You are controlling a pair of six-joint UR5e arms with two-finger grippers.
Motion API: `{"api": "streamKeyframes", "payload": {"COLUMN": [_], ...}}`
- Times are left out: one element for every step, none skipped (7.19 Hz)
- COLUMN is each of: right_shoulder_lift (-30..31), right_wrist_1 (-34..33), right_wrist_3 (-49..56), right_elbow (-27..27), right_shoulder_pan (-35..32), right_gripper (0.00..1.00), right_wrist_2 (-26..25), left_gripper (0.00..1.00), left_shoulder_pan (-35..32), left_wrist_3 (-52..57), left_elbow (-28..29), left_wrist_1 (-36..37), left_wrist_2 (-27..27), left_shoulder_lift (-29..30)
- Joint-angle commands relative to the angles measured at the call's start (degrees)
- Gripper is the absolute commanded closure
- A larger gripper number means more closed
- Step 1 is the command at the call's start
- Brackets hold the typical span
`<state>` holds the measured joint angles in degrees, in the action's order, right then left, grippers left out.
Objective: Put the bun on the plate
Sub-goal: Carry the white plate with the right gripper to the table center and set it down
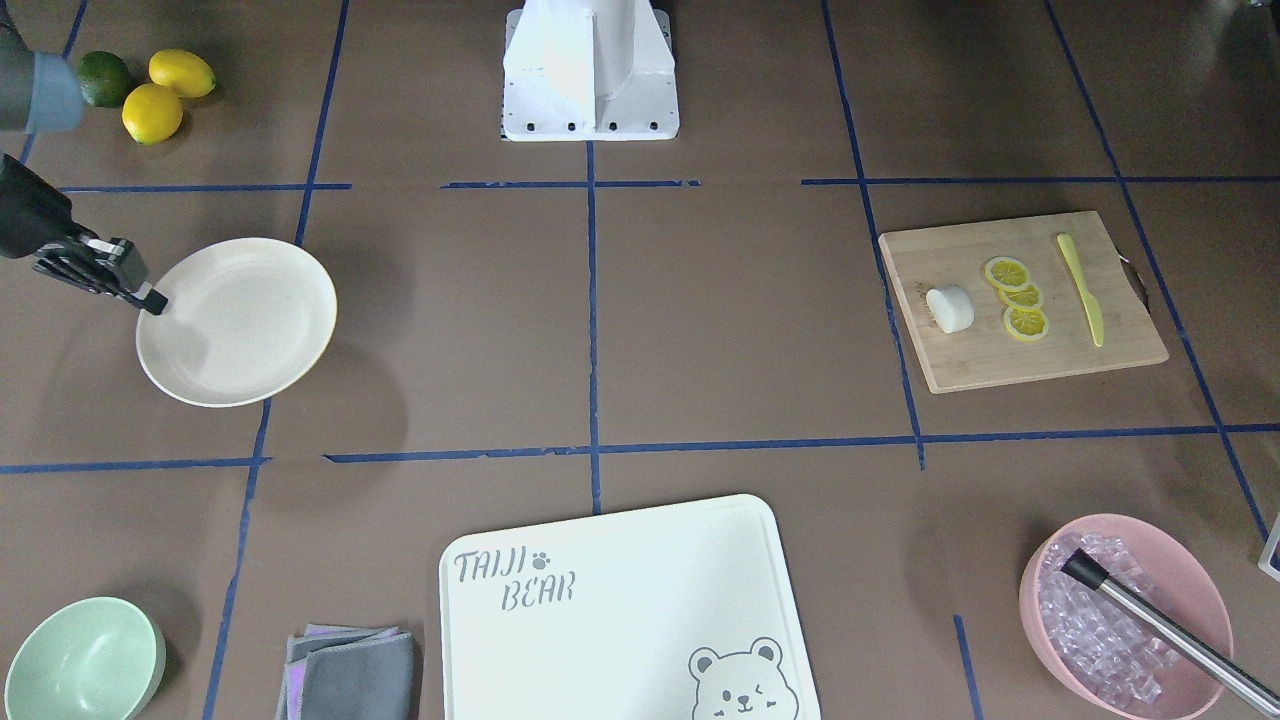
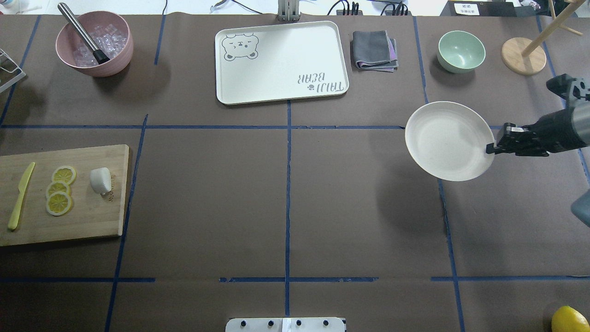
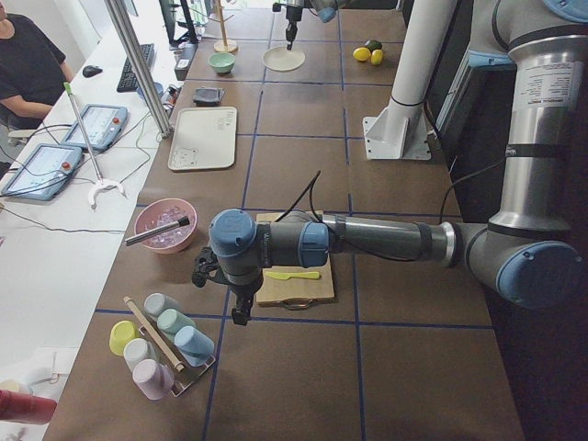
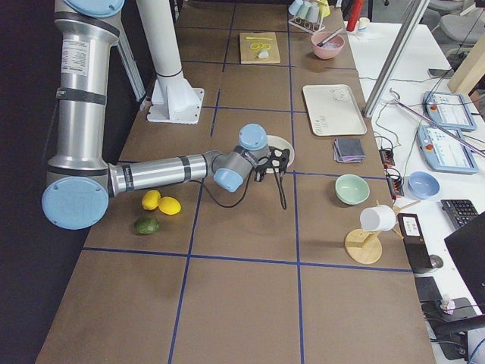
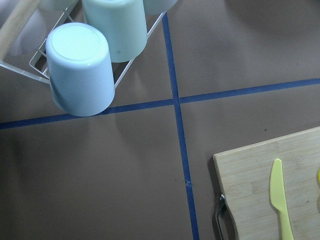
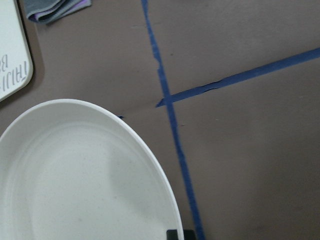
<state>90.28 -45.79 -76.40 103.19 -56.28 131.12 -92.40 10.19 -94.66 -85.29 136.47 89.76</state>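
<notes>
Bun (image 2: pixel 100 180) lies on the wooden cutting board (image 2: pixel 92 221) at the left edge of the worktop (image 2: pixel 286 193), just beside the three lemon slices (image 2: pixel 59 189), with a yellow knife (image 2: pixel 20 196) beyond them. Nothing is touching it.

The plate (image 2: pixel 442 138) is well apart from it, near the right edge. My right gripper (image 2: pixel 491 148) has its jaws pinched on the rim on the side nearest that edge. The plate's shadow falls well away from it on the brown surface, so I judge it is hanging in the air, roughly level.

The left gripper (image 3: pixel 241 310) shows only in the side view, hanging off the board's outer end. I cannot tell from there whether its jaws are wide or narrow.

I take the step in hand to be carrying the plate toward the board. It is held at one edge only, so it could droop or twist. I would travel slowly and keep it flat. I would lower it until the base rests fully on bare worktop near the board's inner side, and only then release. I would also leave a gap from the board so the left arm has room to lift the bun across. The bun looks smooth and rounded, so I would grip it gently across its narrower width.
</notes>
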Motion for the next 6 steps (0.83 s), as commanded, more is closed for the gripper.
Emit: {"api": "streamKeyframes", "payload": {"right_shoulder_lift": [-9.54,-14.64,-19.65,-23.44,-25.65,-26.89], "right_wrist_1": [-6.63,-11.46,-15.86,-19.39,-20.38,-20.39], "right_wrist_3": [-6.64,-9.53,-13.21,-15.51,-17.62,-18.25], "right_elbow": [0.00,-0.09,-0.44,-0.79,-2.01,-3.94], "right_shoulder_pan": [8.34,13.60,19.13,22.84,25.32,27.00], "right_gripper": [1.00,1.00,1.00,1.00,1.00,1.00], "right_wrist_2": [-7.50,-13.20,-18.56,-22.36,-24.66,-26.94], "left_gripper": [0.00,0.00,0.00,0.00,0.00,0.00], "left_shoulder_pan": [0.02,0.02,0.02,0.02,0.11,0.11], "left_wrist_3": [0.00,0.00,0.00,0.00,0.00,0.00], "left_elbow": [-1.32,-1.32,-1.32,-1.23,-1.06,-0.97], "left_wrist_1": [0.13,0.13,0.13,0.13,0.13,0.13], "left_wrist_2": [-0.06,-0.06,-0.06,-0.06,-0.06,-0.06], "left_shoulder_lift": [-1.34,-1.34,-1.34,-1.34,-1.34,-1.34]}}
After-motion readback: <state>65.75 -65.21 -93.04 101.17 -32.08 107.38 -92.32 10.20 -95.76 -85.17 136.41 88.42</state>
